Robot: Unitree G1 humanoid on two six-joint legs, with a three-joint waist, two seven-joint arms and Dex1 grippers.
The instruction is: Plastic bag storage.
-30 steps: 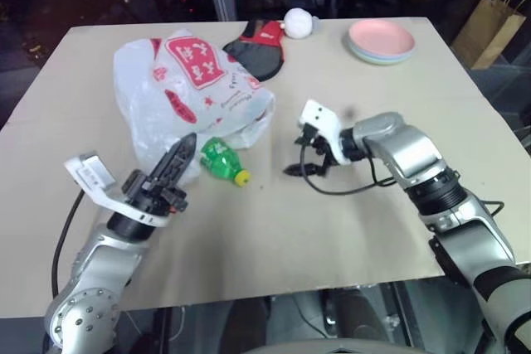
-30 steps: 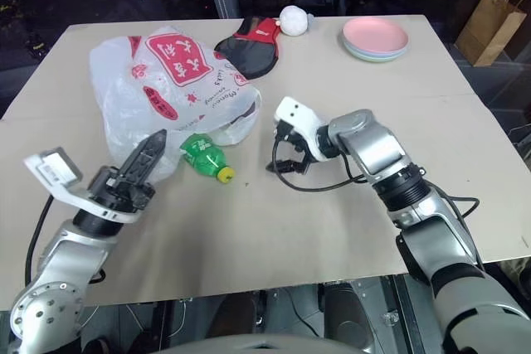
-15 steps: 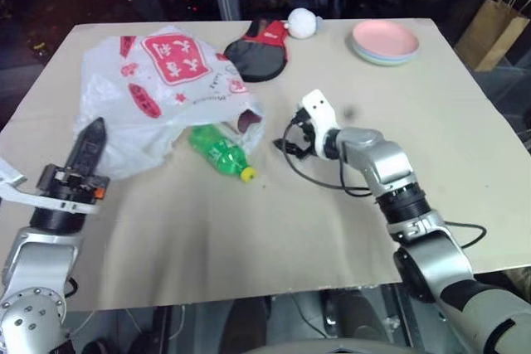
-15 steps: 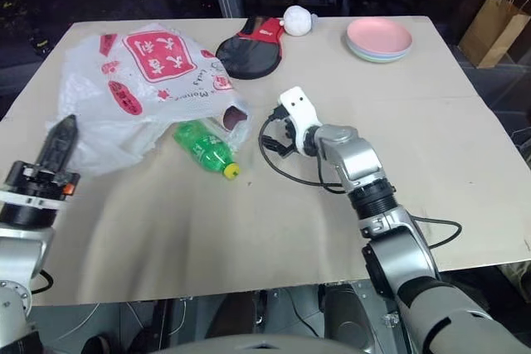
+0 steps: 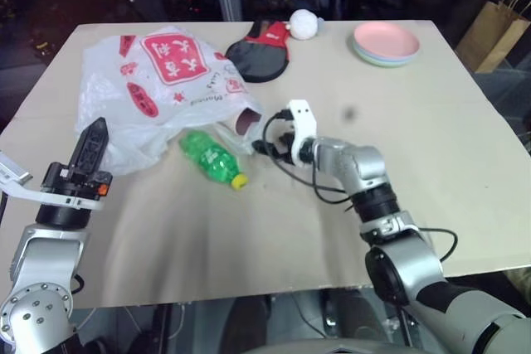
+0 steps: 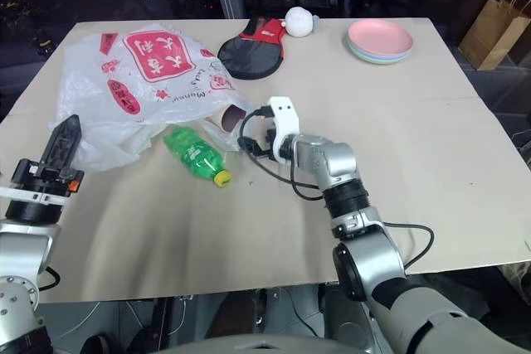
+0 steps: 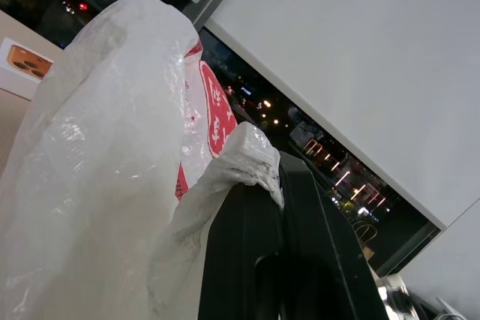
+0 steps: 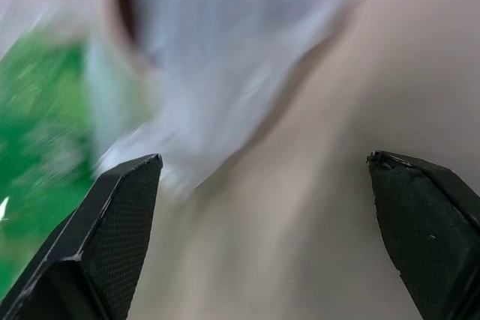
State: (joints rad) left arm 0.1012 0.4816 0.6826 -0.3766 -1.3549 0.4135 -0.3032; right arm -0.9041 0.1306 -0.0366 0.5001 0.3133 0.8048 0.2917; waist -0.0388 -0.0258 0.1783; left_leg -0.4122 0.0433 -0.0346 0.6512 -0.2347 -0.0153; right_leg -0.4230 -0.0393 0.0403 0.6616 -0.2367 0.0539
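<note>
Translucent white plastic bag point(image 5: 158, 89) with red prints, green bottle point(image 5: 210, 156) yellow-capped, pink plate point(image 5: 384, 40).

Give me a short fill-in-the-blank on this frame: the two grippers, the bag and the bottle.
1. The left gripper is shut on a fold of the ____.
2. The right gripper is ____, facing the bag's edge.
3. The green bottle lies on the table, its ____ cap away from the bag.

Missing words: bag; open; yellow
</note>
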